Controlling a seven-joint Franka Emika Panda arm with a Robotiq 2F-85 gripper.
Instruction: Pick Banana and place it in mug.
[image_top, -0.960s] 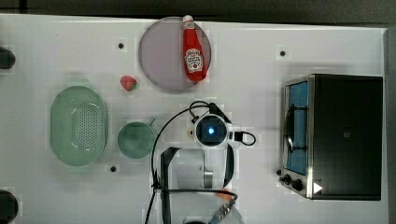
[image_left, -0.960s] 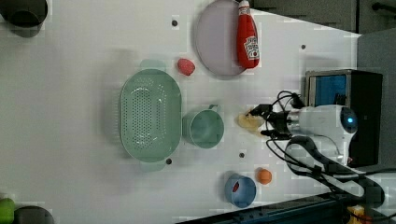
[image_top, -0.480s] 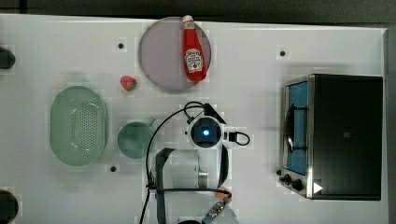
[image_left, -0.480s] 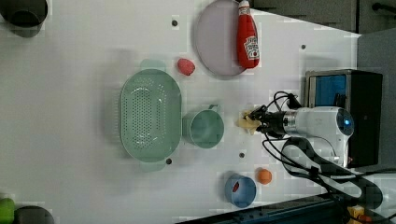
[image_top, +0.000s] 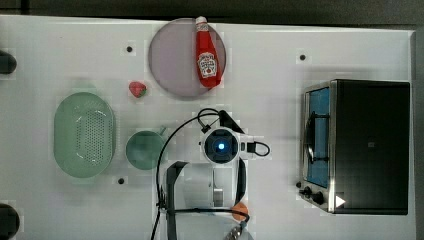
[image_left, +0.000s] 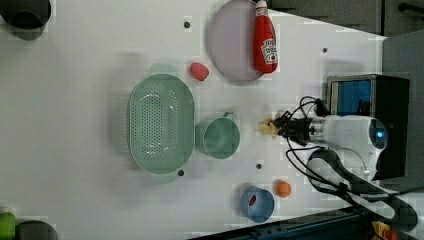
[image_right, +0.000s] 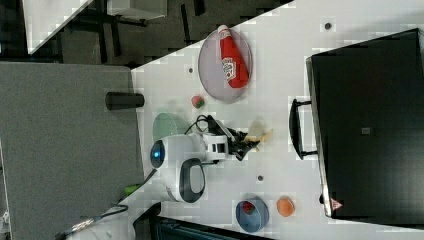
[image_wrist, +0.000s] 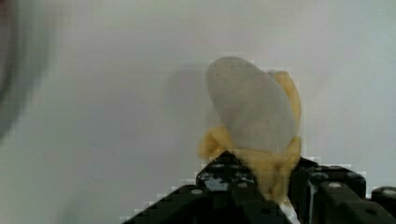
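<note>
The gripper (image_wrist: 273, 189) has its jaws drawn in narrow on either side of the banana (image_wrist: 254, 121), pinching its yellow peel end while the pale rounded part sticks out beyond the fingertips. In the left view the banana (image_left: 267, 128) sits at the gripper (image_left: 281, 129) tip, near the middle of the table (image_left: 75, 75), with the mug (image_left: 218, 138) close by on the left view's left and a gap of bare table between them. The step in hand looks like securing the grasp. To do it well, the grip should be firm before any lift, since the hold is near one end and the fruit could swing or slip. Then raise it straight up high enough to pass the mug's rim, carry it over the mouth's centre, and tip the free end down before letting go, so it drops inside rather than bridging the rim.
</note>
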